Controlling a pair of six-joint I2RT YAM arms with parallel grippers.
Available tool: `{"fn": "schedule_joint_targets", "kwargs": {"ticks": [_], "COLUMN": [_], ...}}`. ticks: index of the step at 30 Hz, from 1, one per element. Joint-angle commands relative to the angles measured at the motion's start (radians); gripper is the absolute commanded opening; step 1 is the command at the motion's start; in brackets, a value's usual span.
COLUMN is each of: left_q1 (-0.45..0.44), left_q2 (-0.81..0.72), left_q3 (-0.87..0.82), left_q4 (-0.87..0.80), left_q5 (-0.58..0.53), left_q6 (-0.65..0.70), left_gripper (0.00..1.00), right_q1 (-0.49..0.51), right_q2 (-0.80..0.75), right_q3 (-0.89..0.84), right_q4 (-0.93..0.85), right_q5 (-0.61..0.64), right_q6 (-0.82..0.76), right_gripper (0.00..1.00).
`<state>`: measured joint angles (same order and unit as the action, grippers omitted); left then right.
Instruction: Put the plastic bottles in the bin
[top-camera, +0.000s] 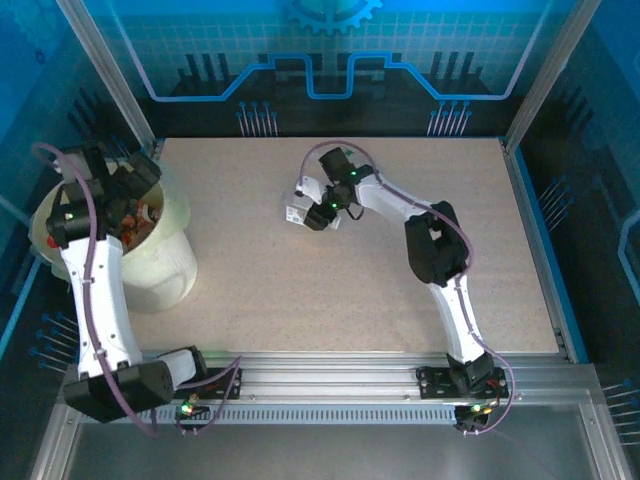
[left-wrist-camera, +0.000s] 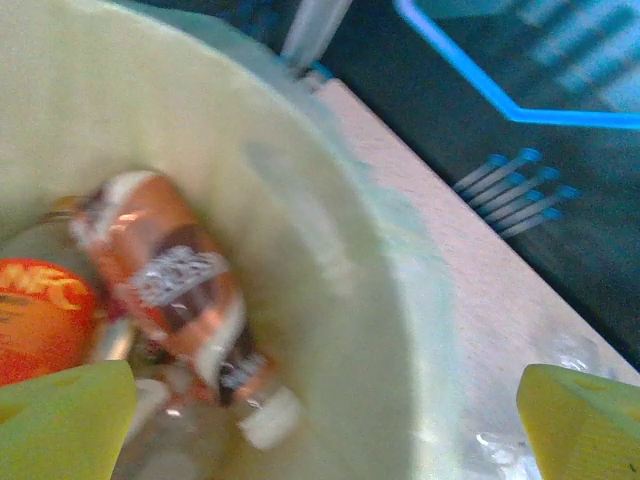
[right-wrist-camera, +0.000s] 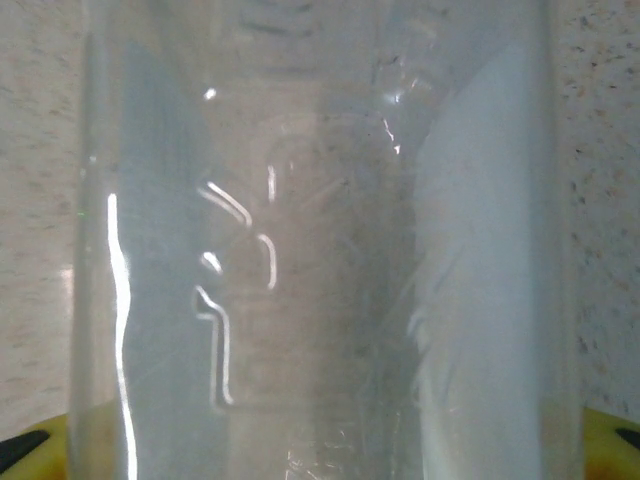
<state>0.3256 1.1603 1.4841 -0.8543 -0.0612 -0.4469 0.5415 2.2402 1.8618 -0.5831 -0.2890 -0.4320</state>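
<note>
The bin (top-camera: 165, 260), a pale cream bucket, stands at the table's left edge with several plastic bottles (top-camera: 146, 216) inside. My left gripper (top-camera: 135, 180) hangs over its rim, open and empty (left-wrist-camera: 325, 415). Below it, inside the bin wall (left-wrist-camera: 330, 250), a brown-and-orange labelled bottle (left-wrist-camera: 170, 285) lies blurred beside an orange one (left-wrist-camera: 40, 320). At the table's middle, my right gripper (top-camera: 318, 212) is down on a clear bottle (top-camera: 297, 213). That bottle (right-wrist-camera: 320, 250) sits between the yellow fingers (right-wrist-camera: 605, 440), which press its two sides.
Metal frame posts (top-camera: 110, 75) rise at the back corners of the table. Open tabletop (top-camera: 300, 300) lies between the bin and the right arm. The rail (top-camera: 320, 375) with both arm bases runs along the near edge.
</note>
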Motion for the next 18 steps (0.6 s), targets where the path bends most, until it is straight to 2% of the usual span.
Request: {"fn": "schedule_joint_targets", "kwargs": {"ticks": [1, 4, 6, 12, 15, 18], "left_q1": [-0.113, -0.217, -0.272, -0.428, -0.488, -0.536], "left_q2": [-0.065, -0.084, -0.079, -0.021, 0.008, 0.047], "left_q3": [-0.040, -0.096, -0.133, -0.210, -0.264, -0.270], "left_q4": [0.116, 0.245, 0.339, 0.569, 0.751, 0.847], "left_q5": [0.112, 0.233, 0.353, 0.629, 0.749, 0.817], "left_q6": [-0.012, -0.025, -0.044, -0.022, -0.077, -0.106], "left_gripper": [0.99, 0.99, 0.99, 0.99, 0.99, 0.99], "right_q1": [-0.025, -0.050, -0.068, -0.106, -0.103, -0.092], "right_q2": [-0.190, -0.311, -0.387, -0.604, -0.686, -0.741], "right_q3": [-0.113, -0.229, -0.286, -0.403, -0.446, -0.464], "right_q4": [0.165, 0.239, 0.260, 0.329, 0.395, 0.433], "right_q5": [-0.107, -0.172, -0.235, -0.437, -0.525, -0.560], "right_q6": [0.178, 0.308, 0.394, 0.659, 0.790, 0.885], "right_gripper": [0.41, 0.40, 0.40, 0.40, 0.40, 0.40]}}
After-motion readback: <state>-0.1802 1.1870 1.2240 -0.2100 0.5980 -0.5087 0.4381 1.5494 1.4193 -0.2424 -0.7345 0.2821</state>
